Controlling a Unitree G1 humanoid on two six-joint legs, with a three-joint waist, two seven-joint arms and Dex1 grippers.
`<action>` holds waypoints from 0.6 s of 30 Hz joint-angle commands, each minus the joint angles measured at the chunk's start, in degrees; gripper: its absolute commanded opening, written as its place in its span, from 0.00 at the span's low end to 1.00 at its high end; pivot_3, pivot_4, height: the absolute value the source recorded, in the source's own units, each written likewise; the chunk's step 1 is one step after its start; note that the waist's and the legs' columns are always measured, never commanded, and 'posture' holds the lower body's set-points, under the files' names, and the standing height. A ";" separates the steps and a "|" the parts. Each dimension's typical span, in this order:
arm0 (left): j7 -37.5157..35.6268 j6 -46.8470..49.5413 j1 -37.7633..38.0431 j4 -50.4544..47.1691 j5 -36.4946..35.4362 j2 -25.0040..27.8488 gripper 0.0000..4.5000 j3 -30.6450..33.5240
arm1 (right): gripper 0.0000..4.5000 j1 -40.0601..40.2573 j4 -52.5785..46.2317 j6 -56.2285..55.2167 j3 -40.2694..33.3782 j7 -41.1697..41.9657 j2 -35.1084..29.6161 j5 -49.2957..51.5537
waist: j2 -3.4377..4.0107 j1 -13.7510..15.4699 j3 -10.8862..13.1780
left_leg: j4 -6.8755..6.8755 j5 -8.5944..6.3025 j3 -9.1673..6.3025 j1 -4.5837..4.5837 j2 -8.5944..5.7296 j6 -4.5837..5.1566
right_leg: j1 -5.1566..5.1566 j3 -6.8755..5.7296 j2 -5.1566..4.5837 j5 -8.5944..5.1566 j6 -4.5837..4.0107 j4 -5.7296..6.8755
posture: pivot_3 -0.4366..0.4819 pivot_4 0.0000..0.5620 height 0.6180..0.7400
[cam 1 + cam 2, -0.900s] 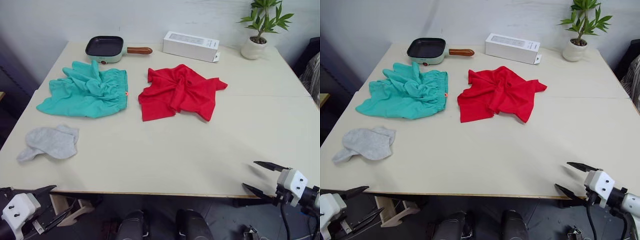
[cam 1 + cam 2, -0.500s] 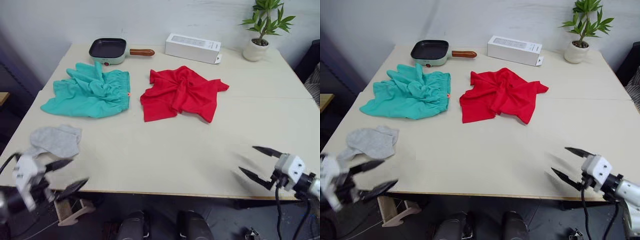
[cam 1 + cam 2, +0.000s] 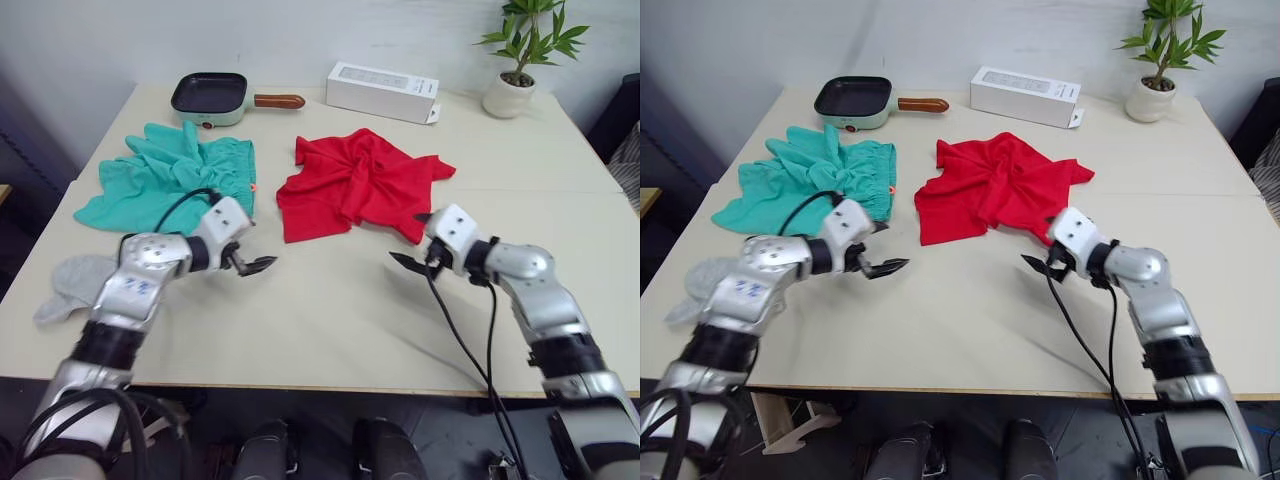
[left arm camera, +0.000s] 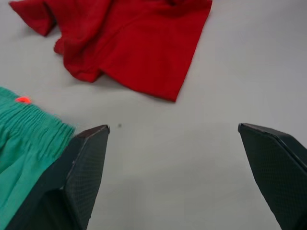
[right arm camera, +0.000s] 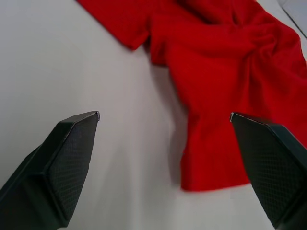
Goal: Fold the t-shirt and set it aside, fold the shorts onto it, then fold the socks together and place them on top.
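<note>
The red t-shirt (image 3: 355, 185) lies crumpled in the middle of the table (image 3: 330, 330). To its left the teal shorts (image 3: 170, 180) are bunched up, and the grey socks (image 3: 75, 280) lie near the left front edge, partly behind my left arm. My left gripper (image 3: 252, 250) hovers open over bare table just off the t-shirt's near left corner, next to the shorts' waistband (image 4: 29, 139). On the other side, my right gripper (image 3: 405, 238) is open beside the t-shirt's near right corner (image 5: 216, 163). Both hold nothing.
At the table's back stand a black pan with a wooden handle (image 3: 212, 95), a long white box (image 3: 382, 90) and a potted plant (image 3: 518, 60). Bare tabletop spreads in front of the garments and to the right.
Both arms have come up from below the table's front edge and reached over it to the t-shirt's near corners. The garments have not moved.
</note>
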 commanded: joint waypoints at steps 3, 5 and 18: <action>-0.50 -9.03 -10.19 20.07 6.10 -7.22 1.00 -3.01 | 0.99 -8.29 14.24 -2.04 1.71 -0.86 0.66 -4.50 | -0.03 0.34 0.02 | 0.19 0.02 0.05 -0.25 0.02 0.09 | -0.18 0.05 0.03 0.04 0.08 -0.02 | 0.48 0.27 1.00; 0.21 -12.41 -13.64 27.72 8.75 -8.82 1.00 -3.97 | 0.99 -10.30 17.69 -2.73 2.27 -0.27 0.58 -5.48 | -0.03 0.33 0.02 | 0.36 0.01 0.03 -0.47 0.06 0.11 | -0.32 0.04 0.08 0.06 0.11 0.02 | 0.48 0.27 1.00; 8.08 -23.99 -25.29 56.34 18.98 -16.12 0.75 -5.86 | 0.91 -16.01 28.85 -1.50 1.99 -0.20 0.60 -6.90 | -0.07 0.34 -0.03 | 0.74 0.03 0.01 -0.49 0.03 0.26 | -0.32 0.11 -0.08 0.17 0.29 0.10 | 0.48 0.27 1.00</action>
